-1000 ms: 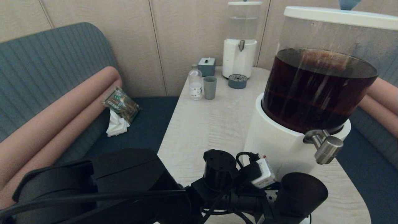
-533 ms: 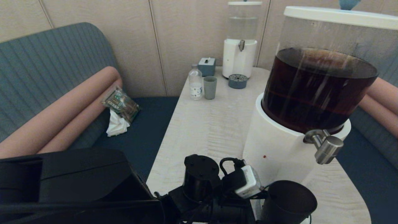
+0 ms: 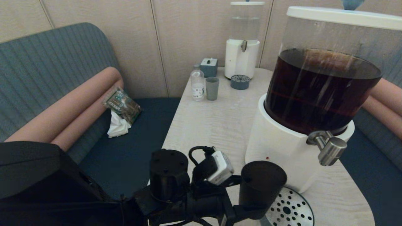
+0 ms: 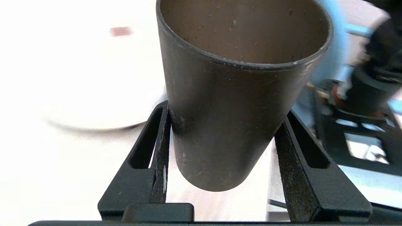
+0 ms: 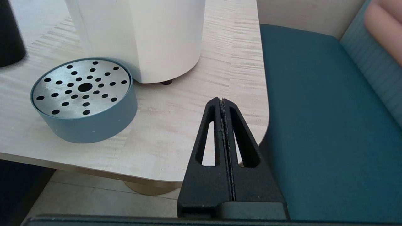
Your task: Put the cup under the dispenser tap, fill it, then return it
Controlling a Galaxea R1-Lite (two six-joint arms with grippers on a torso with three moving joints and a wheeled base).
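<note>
The black cup point(image 3: 262, 183) stands upright in my left gripper point(image 3: 254, 208), which is shut on its lower half. It is beside the white base of the big dispenser point(image 3: 282, 147) of dark brown liquid, left of the drip tray point(image 3: 290, 211). The steel dispenser tap point(image 3: 330, 151) juts out above the tray, to the right of the cup and apart from it. In the left wrist view both fingers press the cup point(image 4: 232, 103) from either side. The right gripper point(image 5: 222, 102) is shut on nothing, near the table's right front corner; the cup's side point(image 5: 9, 34) shows at that view's edge.
A smaller dispenser point(image 3: 242, 47) with clear liquid stands at the table's far end, with its own drip tray point(image 3: 240, 82), a grey-blue cup point(image 3: 212, 88), a small bottle point(image 3: 197, 83) and a grey box point(image 3: 209, 67). Blue bench seats point(image 5: 323, 119) flank the table; a packet point(image 3: 122, 105) lies on the left one.
My left arm has carried the cup to the left, off the drip tray and away from under the tap. The perforated tray top now shows. The right gripper's earlier state is not shown.
</note>
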